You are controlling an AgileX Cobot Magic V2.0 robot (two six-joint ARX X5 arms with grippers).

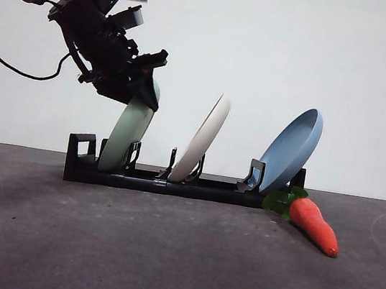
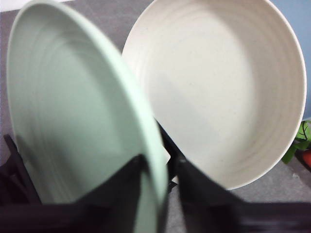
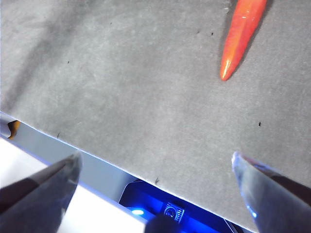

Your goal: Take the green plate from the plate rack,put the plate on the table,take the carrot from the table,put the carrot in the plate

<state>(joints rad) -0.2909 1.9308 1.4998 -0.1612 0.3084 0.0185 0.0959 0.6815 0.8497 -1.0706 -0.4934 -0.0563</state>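
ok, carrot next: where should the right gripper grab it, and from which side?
Judging by its pose, grip the carrot mid-body, coming straight down from above with jaws across its width. It lies flat on the table, thick leafy end by the plate rack, tip pointing away. The middle is clear of both leaves and the narrow tip. The right gripper is open.

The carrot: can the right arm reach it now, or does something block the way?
Probably yes. The carrot lies alone on the bare table, with nothing between it and the open right gripper. The left gripper is busy at the green plate.
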